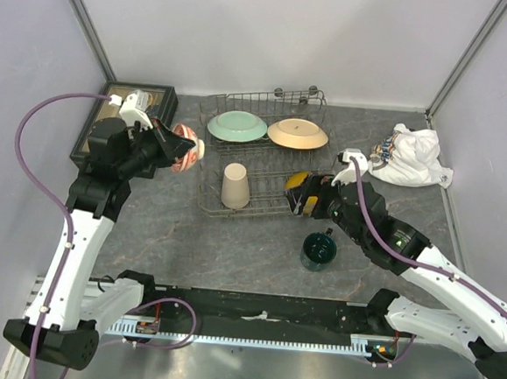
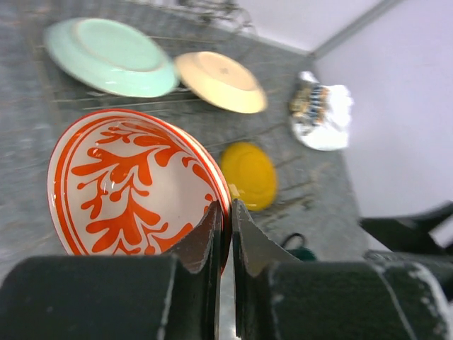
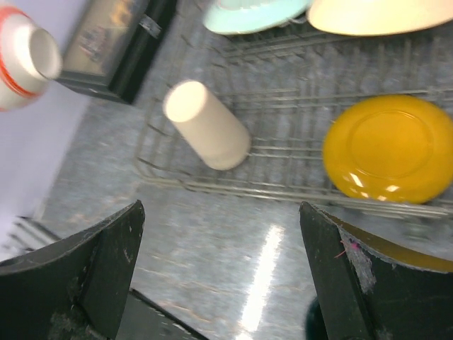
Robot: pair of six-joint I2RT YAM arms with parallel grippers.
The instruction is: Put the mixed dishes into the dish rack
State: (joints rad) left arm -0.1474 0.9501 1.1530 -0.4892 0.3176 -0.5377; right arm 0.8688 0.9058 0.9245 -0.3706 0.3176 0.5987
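My left gripper [image 1: 174, 144] is shut on the rim of the small red-orange bowl [image 1: 186, 148], held in the air just left of the dish rack [image 1: 262, 97]. The left wrist view shows the bowl [image 2: 131, 180] with its white, orange-patterned inside, and my gripper [image 2: 230, 212] pinching its edge. In the rack are the pale green plate [image 1: 236, 126], the tan plate [image 1: 297, 134], the upside-down beige cup [image 1: 235, 185] and the yellow plate [image 3: 389, 149]. The dark green mug [image 1: 318, 250] stands on the table in front of the rack. My right gripper [image 3: 221, 207] hangs open and empty above the rack's front edge.
A dark glass-topped box [image 1: 123, 122] lies at the back left, behind my left arm. A white cloth bundle [image 1: 414, 156] sits at the back right. Walls close in the table on the left, back and right.
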